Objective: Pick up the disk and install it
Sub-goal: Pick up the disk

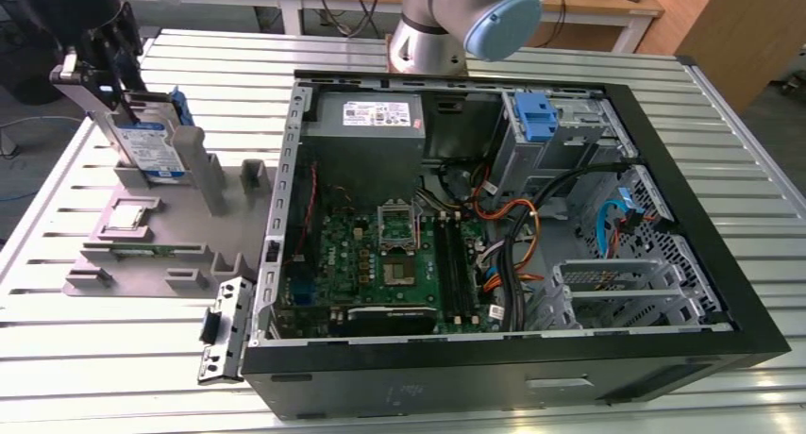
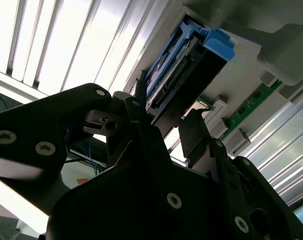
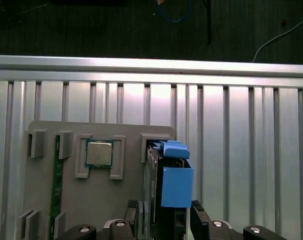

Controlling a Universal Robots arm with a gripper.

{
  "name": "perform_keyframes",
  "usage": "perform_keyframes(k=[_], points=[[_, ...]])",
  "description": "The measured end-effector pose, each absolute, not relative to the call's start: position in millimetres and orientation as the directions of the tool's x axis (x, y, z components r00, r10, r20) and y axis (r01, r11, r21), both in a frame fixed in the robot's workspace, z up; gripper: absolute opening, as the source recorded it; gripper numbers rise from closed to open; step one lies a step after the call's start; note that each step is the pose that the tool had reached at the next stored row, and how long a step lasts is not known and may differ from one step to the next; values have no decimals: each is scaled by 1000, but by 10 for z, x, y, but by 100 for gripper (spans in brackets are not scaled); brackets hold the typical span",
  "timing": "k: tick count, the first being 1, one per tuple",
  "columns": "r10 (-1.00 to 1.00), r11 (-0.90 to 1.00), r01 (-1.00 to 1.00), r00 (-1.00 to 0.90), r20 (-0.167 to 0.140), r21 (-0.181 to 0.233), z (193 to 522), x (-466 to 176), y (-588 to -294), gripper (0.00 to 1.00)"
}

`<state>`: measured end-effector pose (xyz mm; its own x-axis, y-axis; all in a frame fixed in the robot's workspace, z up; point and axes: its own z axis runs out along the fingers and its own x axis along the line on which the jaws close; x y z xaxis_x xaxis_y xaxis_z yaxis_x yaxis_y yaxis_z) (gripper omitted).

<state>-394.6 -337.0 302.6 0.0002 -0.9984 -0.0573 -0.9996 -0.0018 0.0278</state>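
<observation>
The disk (image 1: 153,147) stands on edge in a slot of the grey fixture (image 1: 151,255), on the slatted table at the exterior view's left. It is a silver drive with a white-and-blue label in a blue carrier. My gripper (image 1: 113,80) reaches down onto its top end. In both wrist views the black fingers (image 3: 133,212) sit on either side of the disk (image 3: 172,187), open and not yet pressing on it. The second wrist view shows the gripper (image 2: 164,114) open around the connector end of the disk (image 2: 184,70).
An open computer case (image 1: 705,264) lies at the exterior view's right, with a grey power-supply box (image 1: 365,115), a motherboard (image 1: 377,255) and a blue bracket (image 1: 535,113) in a drive bay. The fixture also holds a processor chip (image 3: 99,153) and a memory stick (image 3: 55,185). The arm's base (image 1: 441,24) stands behind the case.
</observation>
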Motion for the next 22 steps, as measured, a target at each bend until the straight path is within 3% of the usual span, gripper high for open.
perform_keyframes(k=[17,19,20,22], points=[[-998,-2,-1000,0,-57,28,3015,-3946,-3368,53],[-998,-2,-1000,0,-57,28,3014,-3946,-3368,51],[-998,-2,-1000,0,-57,28,3014,-3947,-3368,45],[-998,-2,-1000,0,-57,28,3014,-3947,-3368,45]])
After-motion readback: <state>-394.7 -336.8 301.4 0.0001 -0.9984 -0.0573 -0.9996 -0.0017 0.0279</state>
